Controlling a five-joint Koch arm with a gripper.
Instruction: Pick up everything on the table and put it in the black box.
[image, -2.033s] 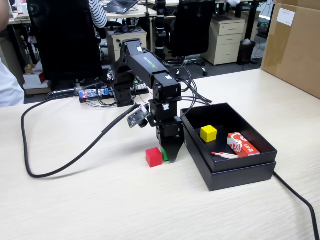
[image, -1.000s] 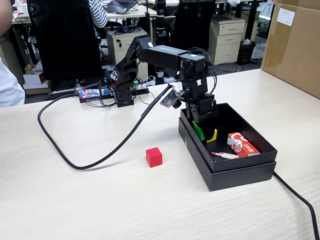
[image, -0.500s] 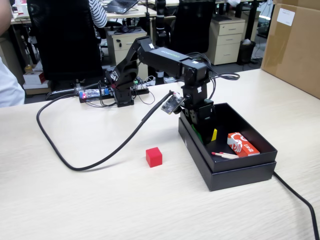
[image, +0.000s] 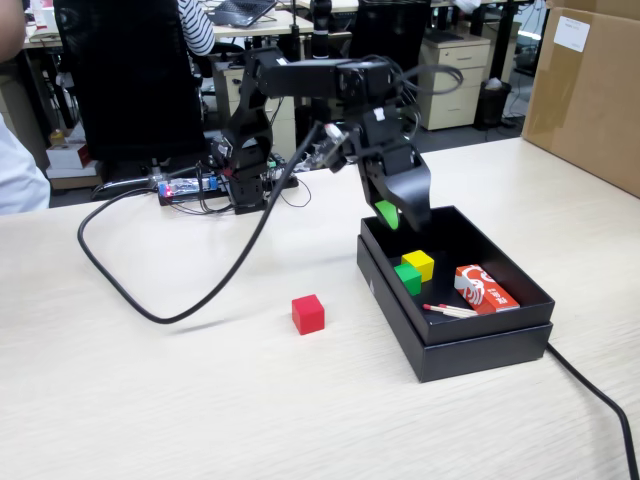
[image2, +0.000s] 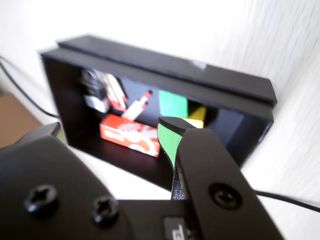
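The red cube (image: 308, 313) sits alone on the table (image: 150, 400), left of the black box (image: 480, 345). Inside the box, the green cube (image: 407, 278) (image2: 172, 103) lies against the yellow cube (image: 418, 264) (image2: 197, 116). My gripper (image: 400, 222) (image2: 112, 136) hangs above the box's far-left corner in the fixed view. It is open and holds nothing; the green-lined fingers (image2: 167, 140) stand well apart. The wrist view looks into the box (image2: 165, 65) from above and to one side.
A red-and-white packet (image: 485, 289) (image2: 132, 135) and thin red-tipped sticks (image: 450, 310) also lie in the box. A black cable (image: 150, 305) loops across the table on the left, another cable (image: 600, 400) runs off right. A brown carton (image: 585, 90) stands at the back right.
The gripper carried the green cube from beside the red one into the box, released it next to the yellow cube, then rose with its jaws open.
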